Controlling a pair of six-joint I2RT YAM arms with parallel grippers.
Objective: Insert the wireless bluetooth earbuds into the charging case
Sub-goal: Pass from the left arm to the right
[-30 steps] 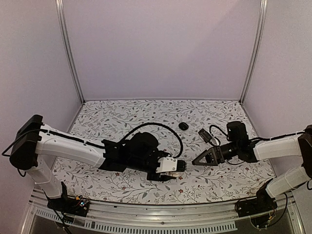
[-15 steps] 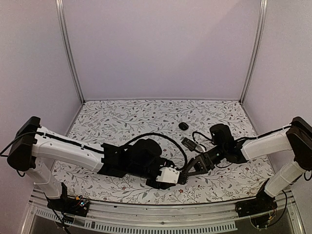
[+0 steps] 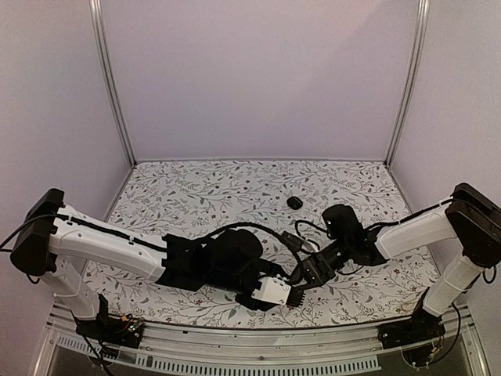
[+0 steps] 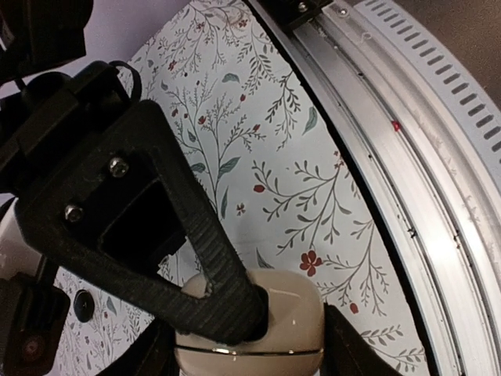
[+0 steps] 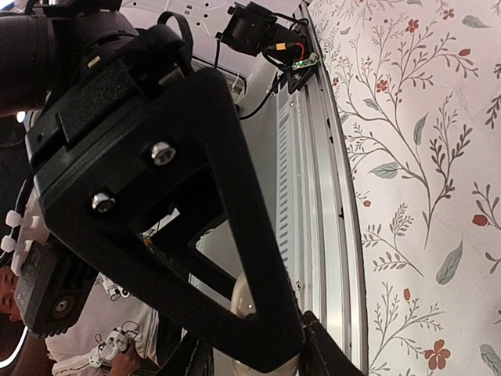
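charging case (image 4: 291, 307) in left tool (image 4: 250, 350), contents hidden

The left arm (image 3: 102, 243) and right arm (image 3: 419, 225) share one build: white shells on the long links, black housings at the joints and wrists. The shoulder housings (image 3: 43, 229) are blocky and dark, with rounded corners. Black cables (image 3: 243, 225) loop around both wrists. Each black base (image 3: 117, 327) carries small coloured wiring and a little circuit board (image 5: 301, 61). The jaws are matte black open triangles with finely ribbed edges, each fixed by two silver screws (image 4: 117, 166).
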